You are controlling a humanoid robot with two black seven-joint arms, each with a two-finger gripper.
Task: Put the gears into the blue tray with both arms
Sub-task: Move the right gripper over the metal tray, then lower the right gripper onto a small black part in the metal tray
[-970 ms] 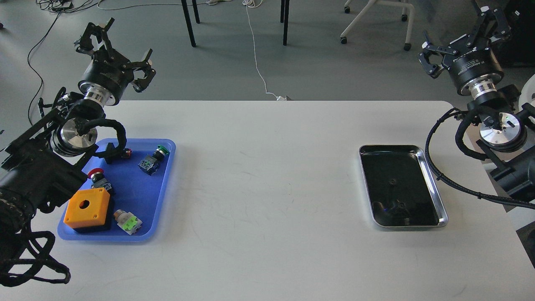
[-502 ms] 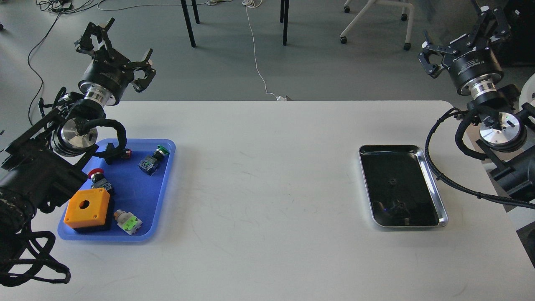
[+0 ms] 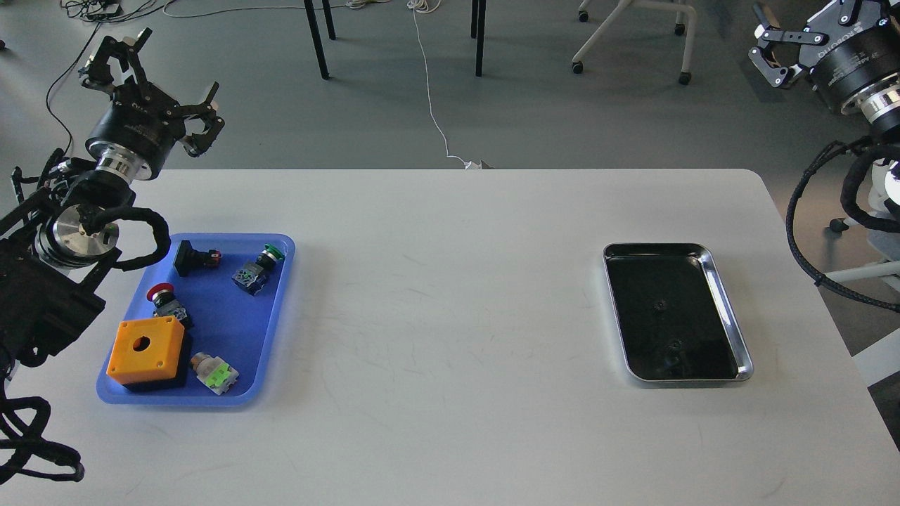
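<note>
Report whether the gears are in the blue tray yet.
Not yet. Both gears lie in the silver tray; the blue tray holds only switches and an orange box.

2 gears (image 3: 659,304) seemingly, 1 blue tray (image 3: 278,309), 1 silver tray (image 3: 724,309), 4 switches (image 3: 252,270), 1 orange box (image 3: 146,349).

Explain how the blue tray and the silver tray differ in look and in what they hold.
The blue tray is matte plastic; the silver tray is shiny metal with a dark, reflective bottom. The blue tray holds several switches and an orange box; the silver tray holds only two tiny gears. Both are rectangular, low-rimmed, and lie on the table.
</note>
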